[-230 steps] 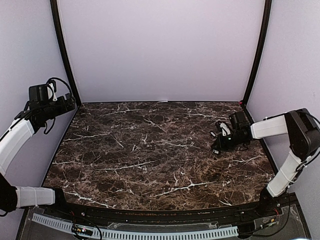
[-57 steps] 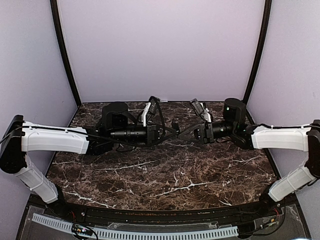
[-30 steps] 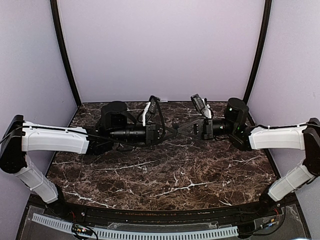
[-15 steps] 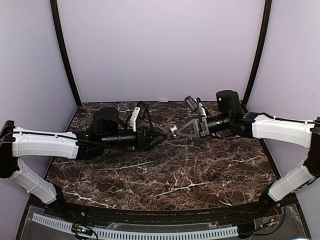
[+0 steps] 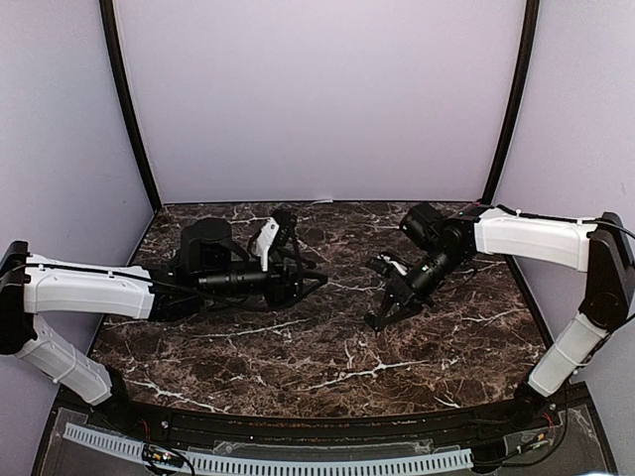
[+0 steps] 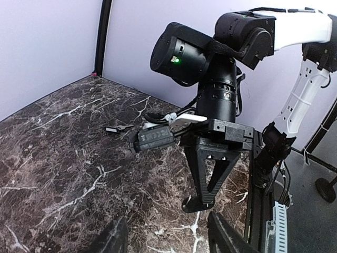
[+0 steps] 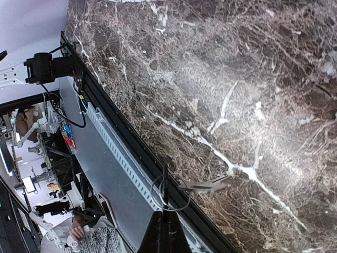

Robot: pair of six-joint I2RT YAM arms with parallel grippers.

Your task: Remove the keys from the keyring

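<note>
Right end effector (image 7: 165, 224) is mostly chopped by the bottom edge. The keys (image 7: 204, 185) just beyond its tip are blurry, and the keyring (image 7: 164, 190) is barely a hairline.

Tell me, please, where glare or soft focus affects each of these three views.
Top external: even, soft light, only faint sheen on the marble table, nothing blurred. Left wrist: the right hand is sharp, while the left hand shows as dark, out-of-focus fingertips at the bottom edge. Right wrist: pale glare washes the marble mid-frame; the thin keyring and key are readable.
</note>
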